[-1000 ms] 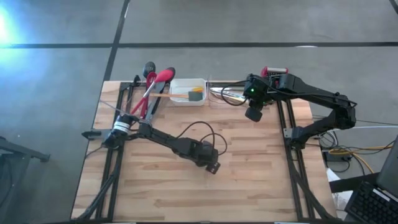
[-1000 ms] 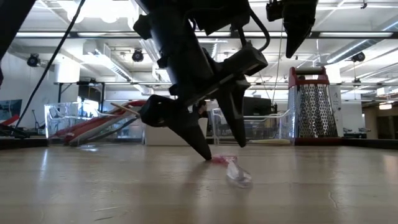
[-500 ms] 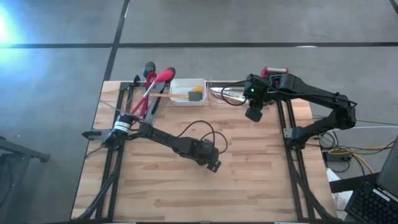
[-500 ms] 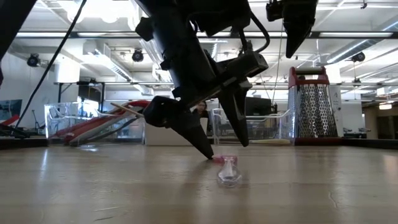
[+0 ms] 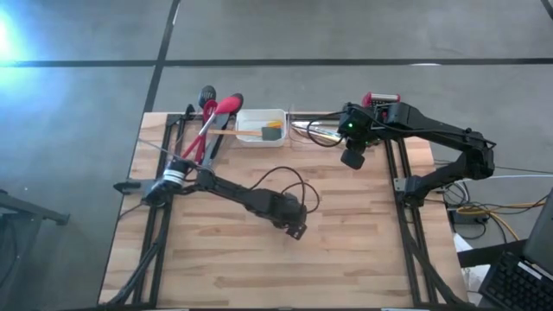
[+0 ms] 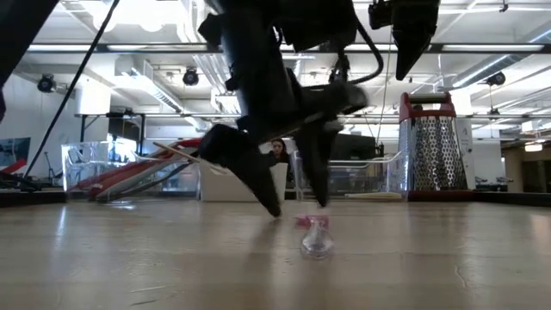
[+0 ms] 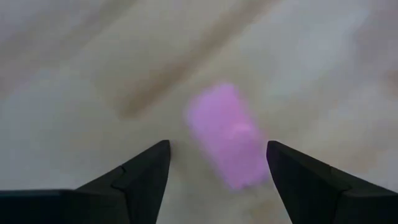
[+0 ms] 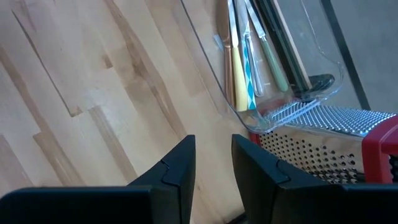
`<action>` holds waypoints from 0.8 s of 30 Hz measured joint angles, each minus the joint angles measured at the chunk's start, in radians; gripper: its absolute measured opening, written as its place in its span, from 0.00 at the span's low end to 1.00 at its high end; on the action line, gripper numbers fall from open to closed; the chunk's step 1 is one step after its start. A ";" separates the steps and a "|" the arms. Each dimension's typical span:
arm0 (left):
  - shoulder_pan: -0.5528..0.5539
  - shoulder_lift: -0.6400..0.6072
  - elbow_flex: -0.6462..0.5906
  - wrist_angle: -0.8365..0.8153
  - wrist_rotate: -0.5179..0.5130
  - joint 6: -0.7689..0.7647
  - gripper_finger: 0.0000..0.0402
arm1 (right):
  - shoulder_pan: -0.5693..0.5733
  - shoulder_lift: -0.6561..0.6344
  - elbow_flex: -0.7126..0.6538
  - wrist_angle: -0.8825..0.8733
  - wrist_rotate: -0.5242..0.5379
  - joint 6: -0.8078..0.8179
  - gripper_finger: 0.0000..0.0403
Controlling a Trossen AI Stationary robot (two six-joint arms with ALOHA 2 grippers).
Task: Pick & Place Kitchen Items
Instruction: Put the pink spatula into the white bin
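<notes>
- Left gripper (image 6: 293, 207) just above mid-table, toward the near edge, jaws wide apart, holding nothing.
- Pink block (image 7: 229, 134) on the table, between the left fingers (image 7: 134, 180) in wrist view, nearer one of them; no contact visible.
- Judgement: block either just let go or about to be grasped; cannot tell which.
- If grasping: centre jaws over block, drop straight down, close on the long flat sides, lift vertically.
- If released: lift straight up, avoid nudging block.
- Block look: small, pink, roughly rectangular, soft-edged in blur; clear, transparent part attached, on the wood in low view.
- Right gripper (image 8: 211, 162) hovering near far-right corner, by knives (image 8: 239, 68) in clear bin; jaws narrowly apart, empty.
</notes>
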 joint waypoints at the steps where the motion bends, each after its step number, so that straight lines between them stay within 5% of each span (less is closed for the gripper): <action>1: 0.000 0.000 0.022 -0.051 -0.024 0.009 0.68 | 0.000 0.000 0.000 0.000 0.000 0.000 0.24; 8: -0.004 -0.002 0.135 -0.131 -0.069 0.007 0.68 | 0.000 0.000 0.000 -0.004 0.000 0.000 0.24; 24: -0.045 0.051 0.158 -0.090 -0.034 -0.043 0.68 | 0.000 0.000 0.000 -0.006 0.000 -0.004 0.24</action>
